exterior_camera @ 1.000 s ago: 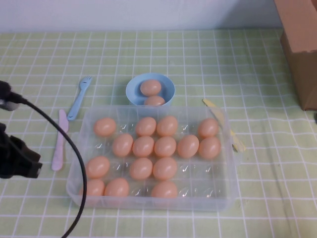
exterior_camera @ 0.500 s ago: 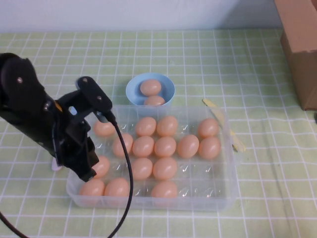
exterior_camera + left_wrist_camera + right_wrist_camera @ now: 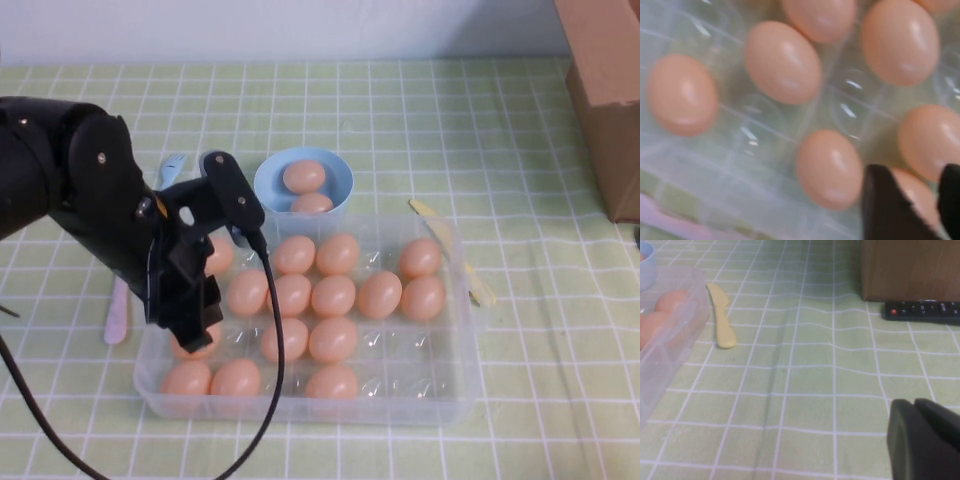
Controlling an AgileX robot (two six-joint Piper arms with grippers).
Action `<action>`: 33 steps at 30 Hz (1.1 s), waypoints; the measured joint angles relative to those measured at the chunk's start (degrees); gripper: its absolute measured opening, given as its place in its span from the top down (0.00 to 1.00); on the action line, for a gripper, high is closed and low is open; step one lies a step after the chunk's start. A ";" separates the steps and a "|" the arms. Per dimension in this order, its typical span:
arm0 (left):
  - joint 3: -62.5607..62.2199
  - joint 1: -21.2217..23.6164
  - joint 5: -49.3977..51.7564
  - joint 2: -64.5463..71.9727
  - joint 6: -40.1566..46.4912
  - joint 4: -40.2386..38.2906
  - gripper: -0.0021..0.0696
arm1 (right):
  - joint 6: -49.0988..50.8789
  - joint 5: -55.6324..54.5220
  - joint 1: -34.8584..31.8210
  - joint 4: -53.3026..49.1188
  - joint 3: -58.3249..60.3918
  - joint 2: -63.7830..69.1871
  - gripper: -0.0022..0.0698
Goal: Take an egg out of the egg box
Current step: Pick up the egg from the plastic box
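Observation:
The egg box point(image 3: 452, 398) is a clear plastic tray in the middle of the table, holding several tan-orange eggs. My left gripper point(image 3: 195, 328) is down over the box's left side. In the left wrist view its open fingers point(image 3: 885, 200) are above one egg point(image 3: 917, 197), which is partly hidden behind them. That egg shows under the gripper in the high view point(image 3: 203, 349). My right gripper point(image 3: 916, 404) is shut and empty, low over the tablecloth to the right of the egg box point(image 3: 670, 355).
A light-blue bowl point(image 3: 338, 176) with two eggs stands just behind the box. A blue fork point(image 3: 165, 185) and pink knife point(image 3: 117, 318) lie left, a yellow knife point(image 3: 440, 225) right. A cardboard box point(image 3: 610, 90) and a remote point(image 3: 922, 310) are at the far right.
My left arm has swung in from the left edge over the egg box and come down, its fingers now above an egg in the left columns. The eggs have not moved.

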 joint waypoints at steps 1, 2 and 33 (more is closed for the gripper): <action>-0.34 0.00 -0.72 0.00 0.00 0.78 0.63 | 0.00 0.00 0.00 0.00 0.00 0.00 0.99; -0.59 0.00 -1.36 0.00 0.00 1.21 0.54 | 0.00 0.00 0.00 0.00 0.00 0.00 0.99; -1.02 -0.09 -1.51 5.97 -0.60 6.59 0.29 | 0.00 0.00 0.00 0.19 0.00 0.00 0.99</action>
